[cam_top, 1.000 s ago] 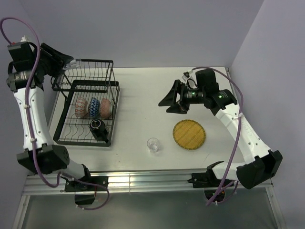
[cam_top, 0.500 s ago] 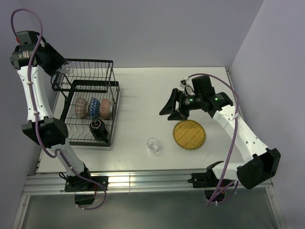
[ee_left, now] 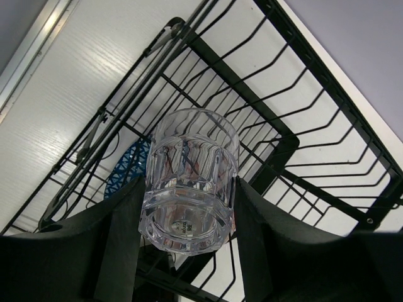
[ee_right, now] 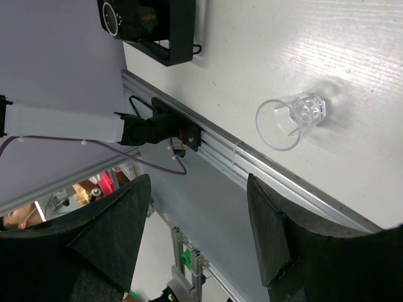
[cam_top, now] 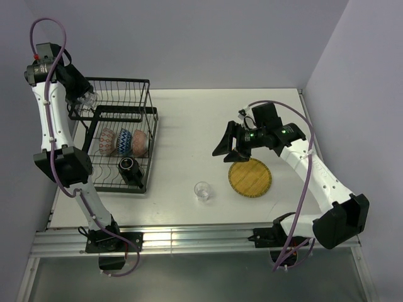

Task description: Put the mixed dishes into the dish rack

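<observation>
My left gripper (cam_top: 85, 99) is shut on a clear glass (ee_left: 189, 176), held high over the back left corner of the black dish rack (cam_top: 153, 134), above its raised upper basket (ee_left: 277, 145). In the rack's lower tier stand an orange-red bowl (cam_top: 108, 141), a blue bowl (cam_top: 124, 142) and a third bowl (cam_top: 140, 142), with the dark mug (cam_top: 128, 167) in front of them. A second clear glass (cam_top: 202, 190) stands on the table, and the yellow plate (cam_top: 250, 177) lies to its right. My right gripper (cam_top: 228, 146) hangs open and empty high above the table, by the plate's far left edge.
The table's front edge with its aluminium rail (cam_top: 189, 236) runs close in front of the loose glass (ee_right: 291, 119). The left arm's base (ee_right: 151, 25) is bolted at that edge. Walls close the table at the back and on the right.
The left arm has swung its wrist down, carrying the glass from beside the rack's back left corner to over the upper basket. The right gripper has sunk a little toward the plate.
</observation>
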You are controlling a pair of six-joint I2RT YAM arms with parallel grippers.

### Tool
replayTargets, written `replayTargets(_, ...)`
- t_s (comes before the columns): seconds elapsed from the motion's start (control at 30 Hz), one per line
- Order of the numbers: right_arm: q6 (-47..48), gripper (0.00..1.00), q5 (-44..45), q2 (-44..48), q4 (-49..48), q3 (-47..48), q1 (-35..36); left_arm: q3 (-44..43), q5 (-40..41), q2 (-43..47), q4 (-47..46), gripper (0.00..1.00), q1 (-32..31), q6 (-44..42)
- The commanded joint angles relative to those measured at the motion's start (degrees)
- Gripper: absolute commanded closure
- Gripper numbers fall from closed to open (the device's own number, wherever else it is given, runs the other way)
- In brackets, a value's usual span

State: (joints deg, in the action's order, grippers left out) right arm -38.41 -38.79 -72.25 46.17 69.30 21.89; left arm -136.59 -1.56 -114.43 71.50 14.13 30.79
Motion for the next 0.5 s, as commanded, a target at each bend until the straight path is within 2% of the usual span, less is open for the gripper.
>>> replayTargets(0.0, 1.8, 0.3, 2.1, -0.6, 0.8, 0.0, 0.3, -1.5, 3.2, -0.1, 0.2, 0.93, -0.2, -1.3)
replayTargets(0.03, 1.9, 0.3, 2.5, -0.7, 0.8, 0.0, 0.3, -1.3, 3.2, -0.4, 0.2, 0.82, -0.2, -1.3)
replayTargets(0.13, 2.3, 0.3, 3.1, -1.2, 0.9, -0.8, 0.4, -1.0, 3.2, -1.1, 0.0, 0.61, -0.2, -1.3)
replayTargets(0.23, 2.4, 0.3, 3.6, -1.4, 0.7, -1.8, 0.5, -1.1, 3.3, -1.4, -0.2, 0.5, -0.2, -1.5)
replayTargets(0.4, 3.3, 0.3, 5.6, -2.0, 1.6, -1.1, 1.0, -1.9, 2.7, -2.2, -0.8, 0.41, -0.2, -1.4)
replayTargets(0.43, 3.5, 0.3, 5.9, -2.1, 1.9, -0.8, 1.2, -2.0, 2.6, -2.4, -0.8, 0.34, -0.2, -1.3)
replayTargets(0.47, 3.8, 0.3, 6.3, -2.4, 2.3, -0.6, 1.4, -1.9, 2.4, -2.4, -1.1, 0.09, -0.2, -1.3)
